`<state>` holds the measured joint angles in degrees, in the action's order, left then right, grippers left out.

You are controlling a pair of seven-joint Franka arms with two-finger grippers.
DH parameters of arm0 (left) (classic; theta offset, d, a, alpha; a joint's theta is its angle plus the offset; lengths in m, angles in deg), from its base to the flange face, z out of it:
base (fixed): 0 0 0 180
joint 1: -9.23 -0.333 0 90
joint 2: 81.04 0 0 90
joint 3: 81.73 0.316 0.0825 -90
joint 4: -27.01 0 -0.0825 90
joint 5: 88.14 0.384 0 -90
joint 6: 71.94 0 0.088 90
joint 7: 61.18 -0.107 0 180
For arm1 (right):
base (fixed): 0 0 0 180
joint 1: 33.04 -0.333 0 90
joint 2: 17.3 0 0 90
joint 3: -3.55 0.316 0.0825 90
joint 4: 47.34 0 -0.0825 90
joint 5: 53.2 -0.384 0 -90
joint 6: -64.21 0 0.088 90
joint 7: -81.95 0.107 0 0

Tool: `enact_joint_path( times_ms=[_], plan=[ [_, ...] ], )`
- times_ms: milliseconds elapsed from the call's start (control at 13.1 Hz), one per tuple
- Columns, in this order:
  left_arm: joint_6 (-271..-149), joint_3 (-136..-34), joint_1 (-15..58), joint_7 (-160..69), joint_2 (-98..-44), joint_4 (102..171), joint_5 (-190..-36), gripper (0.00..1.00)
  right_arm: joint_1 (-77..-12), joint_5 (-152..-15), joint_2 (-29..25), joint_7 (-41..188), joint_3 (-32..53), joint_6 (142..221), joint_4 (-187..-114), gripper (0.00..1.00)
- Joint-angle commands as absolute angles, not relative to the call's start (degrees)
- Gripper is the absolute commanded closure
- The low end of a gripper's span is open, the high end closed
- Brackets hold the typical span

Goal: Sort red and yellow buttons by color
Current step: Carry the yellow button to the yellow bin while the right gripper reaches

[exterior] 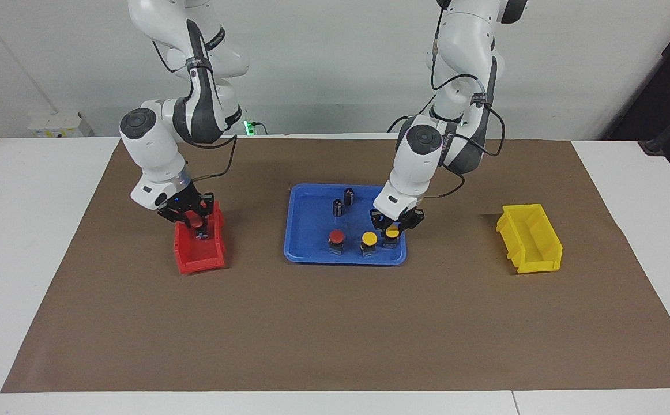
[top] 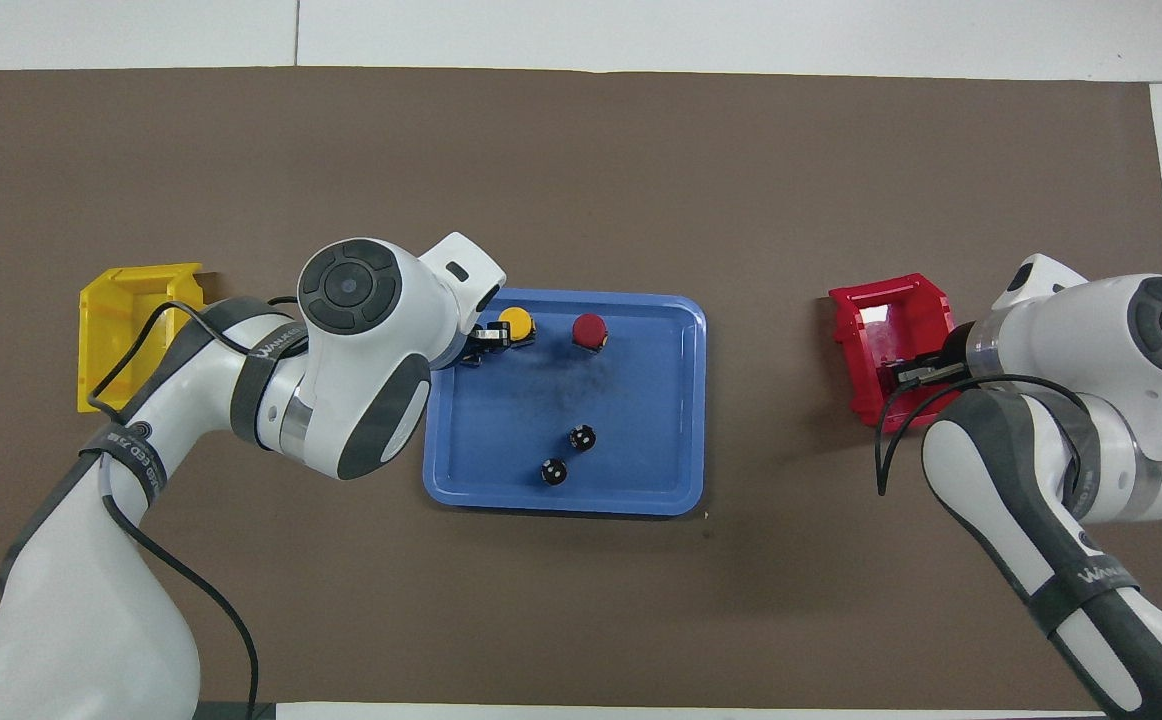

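In the blue tray (exterior: 306, 253), one red button (exterior: 336, 237) and two yellow buttons stand in a row along the edge farthest from the robots. My left gripper (exterior: 395, 223) is low over the tray, fingers open on either side of the yellow button (exterior: 392, 232) at the left arm's end of the row. The other yellow button (exterior: 369, 238) stands free beside it and also shows in the overhead view (top: 515, 323). My right gripper (exterior: 192, 218) is over the red bin (exterior: 199, 259), shut on a second red button (exterior: 195, 221).
Two small dark cylinders (exterior: 338, 207) (exterior: 349, 196) stand in the tray nearer to the robots. A yellow bin (exterior: 530, 237) sits toward the left arm's end of the brown mat (exterior: 335, 328). The red bin sits toward the right arm's end.
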<state>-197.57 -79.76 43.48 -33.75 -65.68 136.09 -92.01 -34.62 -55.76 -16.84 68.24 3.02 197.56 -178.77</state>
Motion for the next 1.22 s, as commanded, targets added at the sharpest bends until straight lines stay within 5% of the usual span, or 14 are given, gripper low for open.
enact_joint_path(
  times_ms=[0,76,228,609,914,1142],
  plan=[
    [-180.81,-77.95,42.90,-33.66,-68.36,125.57,-93.32,0.99,-33.91,-56.19,-18.80,67.45,3.29,198.33,-181.11,0.74],
    [-176.31,-78.12,40.02,-35.23,-70.21,123.71,-93.32,0.99,-33.91,-56.19,-18.88,67.36,3.29,198.33,-181.11,0.71],
    [-170.66,-77.95,34.40,-43.20,-73.02,122.81,-93.24,0.99,-33.83,-56.19,-18.89,67.36,3.38,198.07,-180.94,0.43],
    [-173.08,-77.69,13.92,-64.84,-73.92,124.91,-92.62,0.99,-34.00,-56.28,-15.12,67.45,3.46,184.22,-166.66,0.27],
    [-182.49,-77.68,10.20,-67.24,-76.64,133.61,-92.53,0.99,-42.94,-57.07,-6.77,79.80,4.43,172.49,-143.18,0.19],
    [-185.13,-77.60,9.93,-67.85,-76.64,135.73,-92.53,0.99,-52.16,-56.37,-3.17,96.67,4.52,174.94,-137.72,0.16]
  ],
)
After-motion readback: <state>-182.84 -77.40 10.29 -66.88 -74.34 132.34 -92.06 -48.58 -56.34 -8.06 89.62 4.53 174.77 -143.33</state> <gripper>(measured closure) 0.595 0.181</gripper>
